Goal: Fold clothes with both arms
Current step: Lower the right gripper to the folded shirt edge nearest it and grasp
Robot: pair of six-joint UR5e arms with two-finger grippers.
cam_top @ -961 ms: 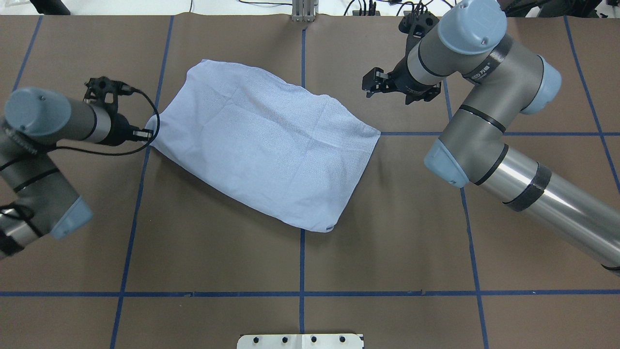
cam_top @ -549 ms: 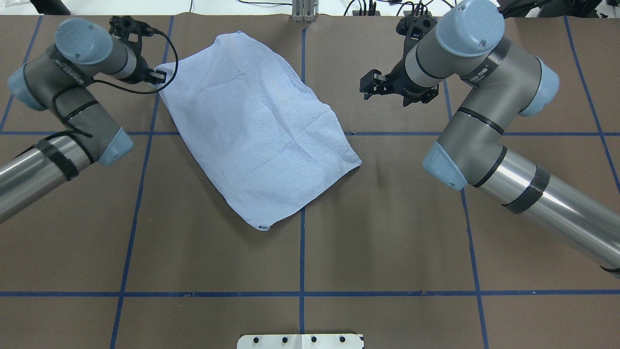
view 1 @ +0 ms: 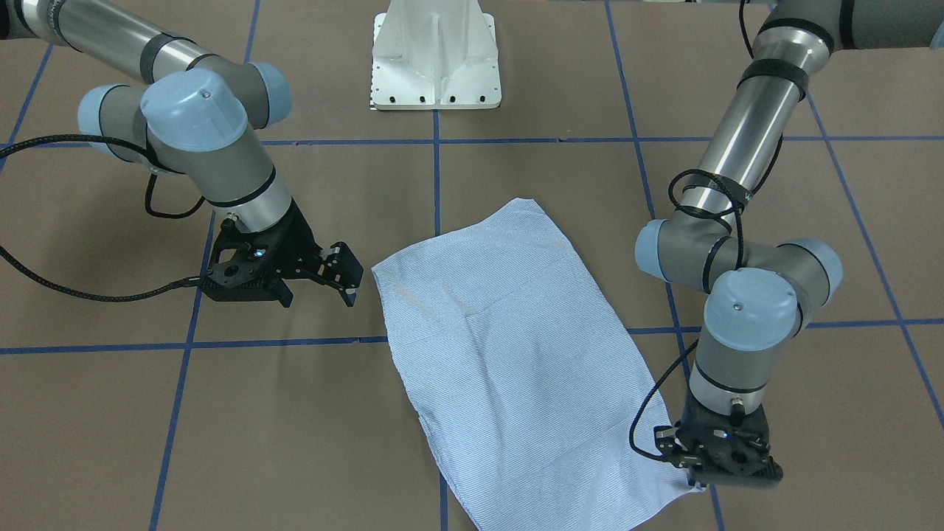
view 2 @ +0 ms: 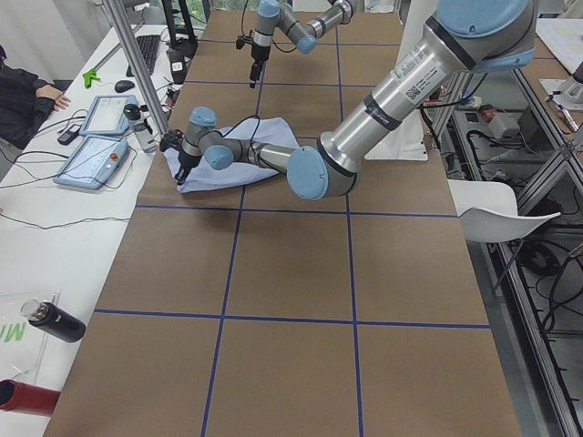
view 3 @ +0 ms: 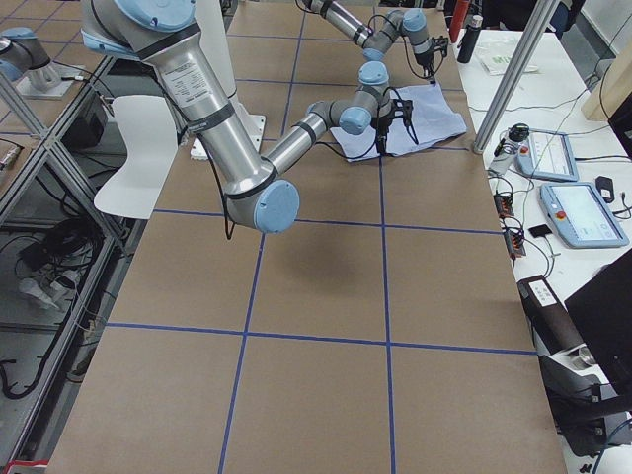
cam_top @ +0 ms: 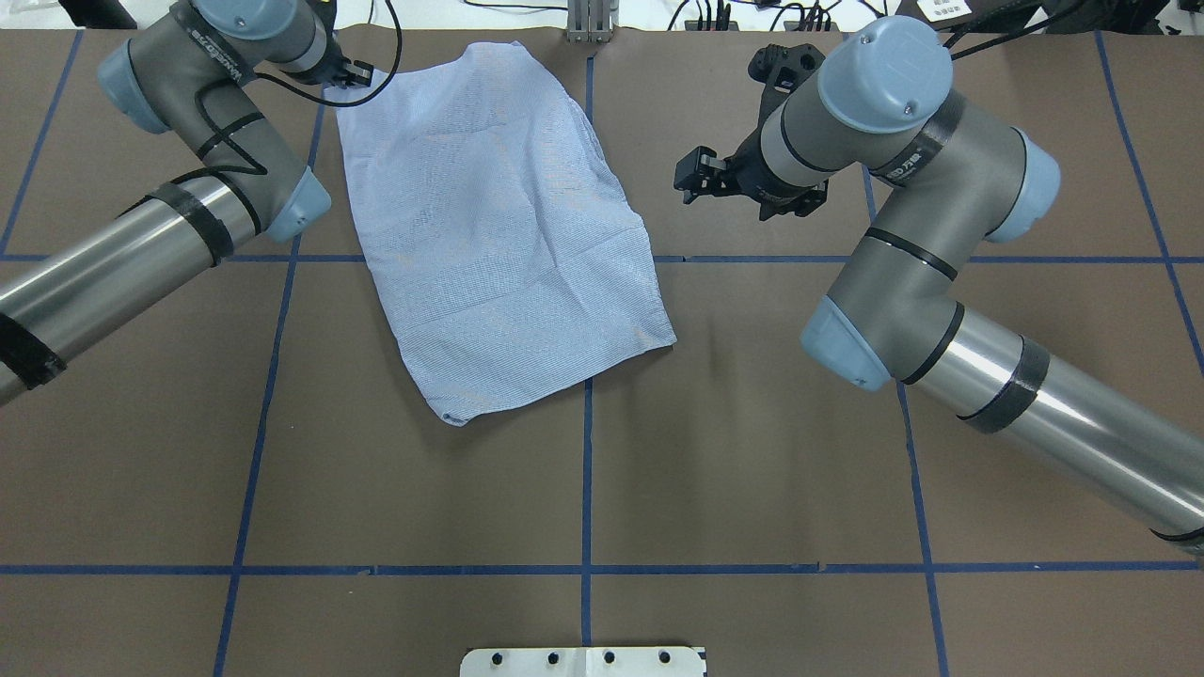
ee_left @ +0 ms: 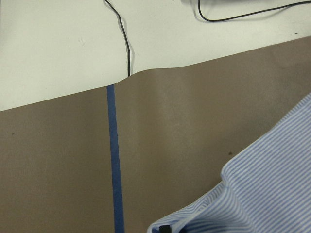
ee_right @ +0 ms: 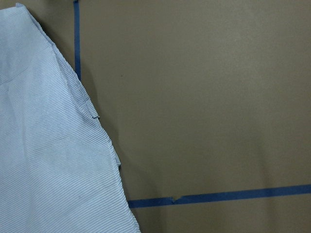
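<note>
Left arm (cam_top: 202,193), silver-grey with pale blue joint caps and a black cable looping round it: it is coming in from the left edge in the overhead view and reaching to the far side of the desk (cam_top: 752,451), which is wearing brown paper with a grid of blue tape lines. Left fingers (cam_top: 356,71), black: they are pinching together on the far left corner of the shirt (cam_top: 499,226), close to the desk's far edge; the left wrist view is showing striped cloth bunching up around a black fingertip. Shirt, light blue and white in fine stripes: it is lying flat on the far half of the desk as a folded, roughly rectangular panel and slanting from the held corner toward the middle. Most of it is sitting left of the centre tape line, its near right corner is crossing just past that line, and its body is covering part of the cross line. Its near left corner is resting on bare paper. White base plate (cam_top: 583,661): it is showing at the near edge, on the centre line. Right fingers (cam_top: 694,165), black: they are standing apart and holding nothing, pointing toward the shirt's right edge without touching it, near it in the front-facing view. Right arm (cam_top: 903,188), same build: it is bending at the elbow and running off toward the lower right corner.
</note>
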